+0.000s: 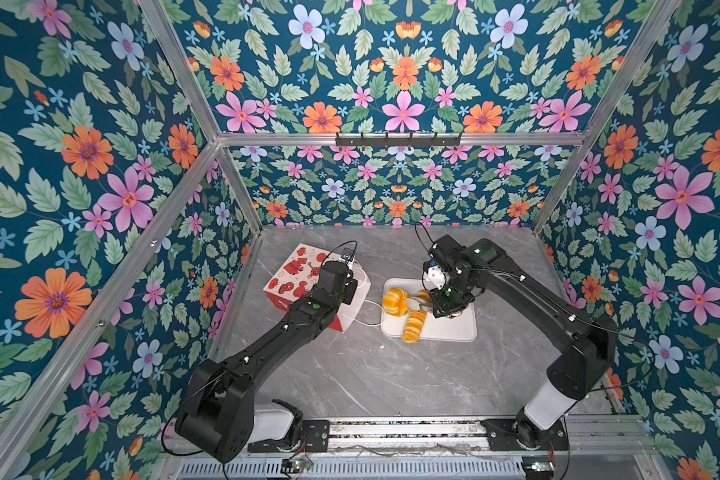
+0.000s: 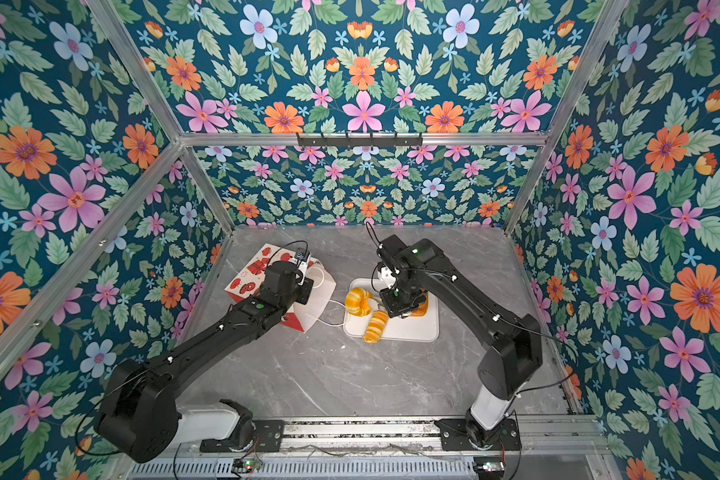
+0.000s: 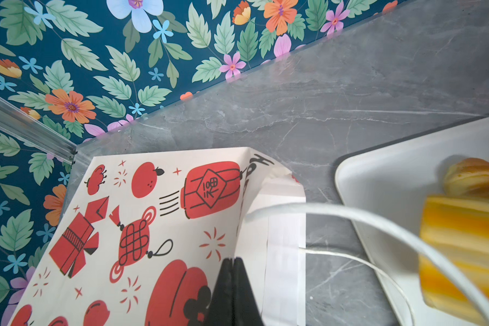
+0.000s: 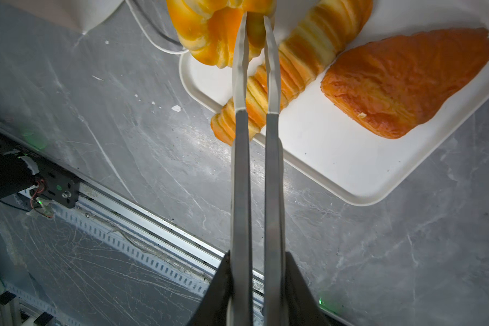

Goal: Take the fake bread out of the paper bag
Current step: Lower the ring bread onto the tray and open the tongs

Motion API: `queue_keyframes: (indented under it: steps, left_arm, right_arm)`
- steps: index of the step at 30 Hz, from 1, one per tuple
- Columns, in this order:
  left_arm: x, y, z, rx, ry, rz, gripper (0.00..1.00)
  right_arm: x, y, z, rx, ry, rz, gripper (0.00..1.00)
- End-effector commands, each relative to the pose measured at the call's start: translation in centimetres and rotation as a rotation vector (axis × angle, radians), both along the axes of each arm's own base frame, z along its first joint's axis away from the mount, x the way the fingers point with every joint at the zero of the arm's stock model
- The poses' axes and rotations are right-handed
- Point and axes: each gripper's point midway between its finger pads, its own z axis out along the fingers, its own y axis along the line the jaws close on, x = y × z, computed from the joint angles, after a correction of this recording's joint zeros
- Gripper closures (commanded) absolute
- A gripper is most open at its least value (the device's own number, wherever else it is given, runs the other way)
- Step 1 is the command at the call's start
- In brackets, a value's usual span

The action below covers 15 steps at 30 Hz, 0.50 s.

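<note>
The red-and-white paper bag lies tipped on its side, mouth toward the white tray. My left gripper is shut on the bag's upper wall near the mouth. My right gripper is shut on metal tongs. The tong tips pinch a yellow-orange croissant of fake bread at the tray's bag-side end. A twisted roll and a triangular puff lie on the tray.
A white cord handle loops from the bag's mouth onto the grey marble table. Floral walls close in the left, back and right sides. A metal rail runs along the front edge.
</note>
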Motion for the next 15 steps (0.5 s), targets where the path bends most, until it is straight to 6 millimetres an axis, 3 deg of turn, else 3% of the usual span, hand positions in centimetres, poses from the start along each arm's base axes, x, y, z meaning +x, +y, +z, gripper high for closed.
queue_keyframes:
  steps: [1, 15]
  left_arm:
    - [0.0, -0.1, 0.9, -0.037, -0.031, 0.003, 0.98]
    - [-0.4, -0.6, 1.9, -0.076, -0.051, -0.030, 0.98]
  right_arm:
    - [0.2, -0.9, -0.6, -0.067, 0.037, 0.002, 0.74]
    - [2.8, -0.3, -1.2, -0.105, 0.005, -0.022, 0.71]
